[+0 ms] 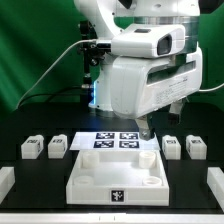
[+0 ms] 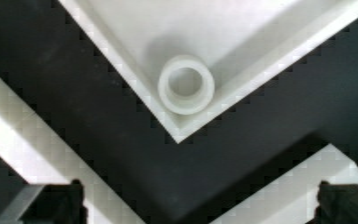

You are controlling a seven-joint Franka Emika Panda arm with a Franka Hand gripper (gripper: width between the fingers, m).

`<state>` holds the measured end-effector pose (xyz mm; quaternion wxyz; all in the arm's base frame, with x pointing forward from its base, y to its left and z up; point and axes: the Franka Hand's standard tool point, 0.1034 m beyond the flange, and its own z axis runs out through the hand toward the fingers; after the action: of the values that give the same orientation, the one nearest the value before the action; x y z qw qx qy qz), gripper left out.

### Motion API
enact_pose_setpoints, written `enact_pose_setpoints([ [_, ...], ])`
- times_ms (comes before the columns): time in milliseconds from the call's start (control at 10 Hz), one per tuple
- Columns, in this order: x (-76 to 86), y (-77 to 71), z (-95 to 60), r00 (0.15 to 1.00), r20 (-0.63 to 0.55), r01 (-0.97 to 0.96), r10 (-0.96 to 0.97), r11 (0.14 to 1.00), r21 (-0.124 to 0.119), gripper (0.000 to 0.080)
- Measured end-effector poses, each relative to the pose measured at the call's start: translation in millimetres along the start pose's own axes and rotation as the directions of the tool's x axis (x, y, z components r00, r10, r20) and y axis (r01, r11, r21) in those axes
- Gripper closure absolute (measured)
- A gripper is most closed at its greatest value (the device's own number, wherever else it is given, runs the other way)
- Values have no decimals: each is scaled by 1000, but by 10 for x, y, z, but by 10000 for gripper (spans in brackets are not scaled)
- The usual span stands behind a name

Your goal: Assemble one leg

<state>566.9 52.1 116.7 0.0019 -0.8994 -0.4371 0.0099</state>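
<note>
Four legs, small white blocks with tags, stand on the black table: two on the exterior view's left point(image 1: 30, 149) point(image 1: 58, 147) and two on its right point(image 1: 171, 147) point(image 1: 195, 148). The large white square tray-like part point(image 1: 90, 170) lies in the front middle. My gripper point(image 1: 148, 128) hangs above the tray part's near right corner, apart from all the legs. In the wrist view my gripper point(image 2: 197, 205) is open and empty, with its dark fingertips point(image 2: 48, 200) far apart. That view shows a tray corner with a round recess point(image 2: 186, 83). No leg shows there.
The marker board point(image 1: 117, 141) lies flat just behind the tray part, under the arm. White blocks point(image 1: 5, 181) point(image 1: 215, 183) sit at the table's front left and front right edges. A green backdrop stands behind.
</note>
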Motion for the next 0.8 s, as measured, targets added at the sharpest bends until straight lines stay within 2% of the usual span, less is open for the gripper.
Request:
enact_pose_setpoints([
  [800, -2, 0, 4, 1000, 0, 18, -18, 1000, 1, 150],
])
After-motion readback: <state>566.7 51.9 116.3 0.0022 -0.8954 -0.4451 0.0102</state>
